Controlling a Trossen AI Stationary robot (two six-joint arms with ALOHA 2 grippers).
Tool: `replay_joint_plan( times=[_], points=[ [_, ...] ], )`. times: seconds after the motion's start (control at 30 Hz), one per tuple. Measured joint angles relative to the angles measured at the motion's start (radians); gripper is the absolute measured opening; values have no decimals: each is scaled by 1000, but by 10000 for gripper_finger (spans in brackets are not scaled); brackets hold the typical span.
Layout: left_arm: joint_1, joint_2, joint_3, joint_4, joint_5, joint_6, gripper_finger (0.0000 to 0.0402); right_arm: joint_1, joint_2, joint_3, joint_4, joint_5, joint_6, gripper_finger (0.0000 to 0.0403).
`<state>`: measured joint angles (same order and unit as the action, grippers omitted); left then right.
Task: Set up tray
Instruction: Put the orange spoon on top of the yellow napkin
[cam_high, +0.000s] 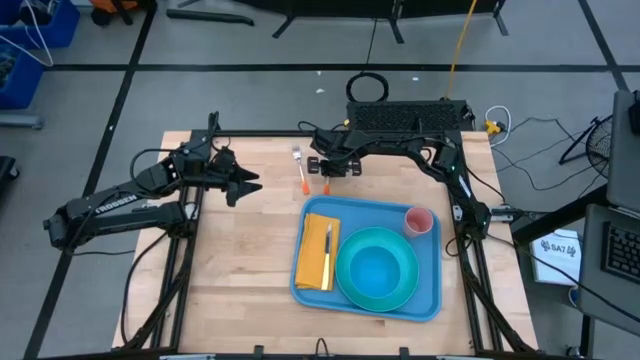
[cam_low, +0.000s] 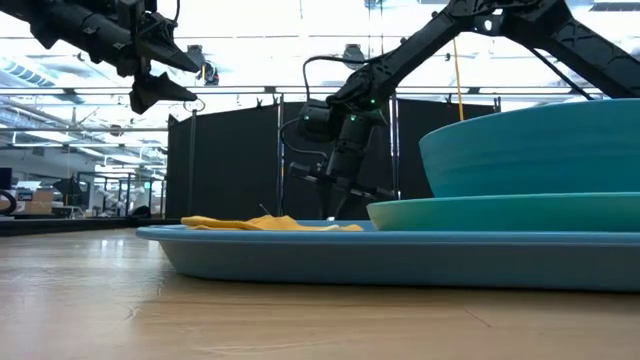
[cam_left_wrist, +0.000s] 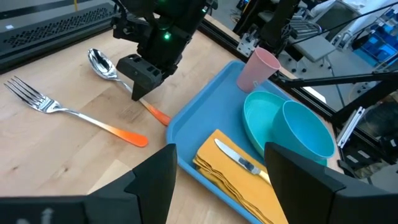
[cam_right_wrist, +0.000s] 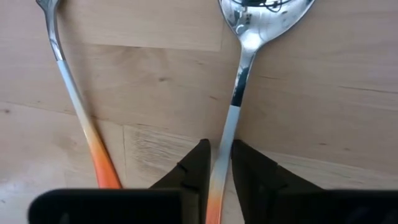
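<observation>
Nearest the low camera we see the tray (cam_low: 400, 258), its blue raised rim filling the foreground. From above, the tray (cam_high: 437, 262) lies in the right half of the bench, toward the near edge, with its long axis running left to right and its short sides facing the arms. It carries a folded yellow napkin (cam_high: 316, 252) with a knife (cam_high: 328, 248) on it, a teal plate (cam_high: 345, 278) with a bowl (cam_high: 378, 265), and a pink cup (cam_high: 418, 220) in its far right corner.

We judge the tray to be stiff, light plastic, smooth and a little slippery. Loaded as it is, it would be best taken by the rim at a short side and kept level.

The right gripper (cam_right_wrist: 220, 163) is down at the bench just beyond the tray's far left corner, its fingers drawn in around the handle of a spoon (cam_right_wrist: 245, 56), seemingly pinching it. A fork (cam_left_wrist: 65, 111) lies just beside the spoon, apart from it. The left gripper (cam_high: 243, 185) hovers over the bench's left half, fingers spread wide and empty.
</observation>
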<state>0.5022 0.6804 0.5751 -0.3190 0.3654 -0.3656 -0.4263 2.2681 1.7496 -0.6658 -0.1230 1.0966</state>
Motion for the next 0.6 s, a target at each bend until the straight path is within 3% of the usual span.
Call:
replay_joint_plan(
  times=[0.3,0.6],
  points=[
    [0,0,0,-40,0,5,246,0,0,0,-14,-7,4,9],
    [0,0,0,-54,1,7,246,2,-6,0,-95,11,24,3]
  ],
)
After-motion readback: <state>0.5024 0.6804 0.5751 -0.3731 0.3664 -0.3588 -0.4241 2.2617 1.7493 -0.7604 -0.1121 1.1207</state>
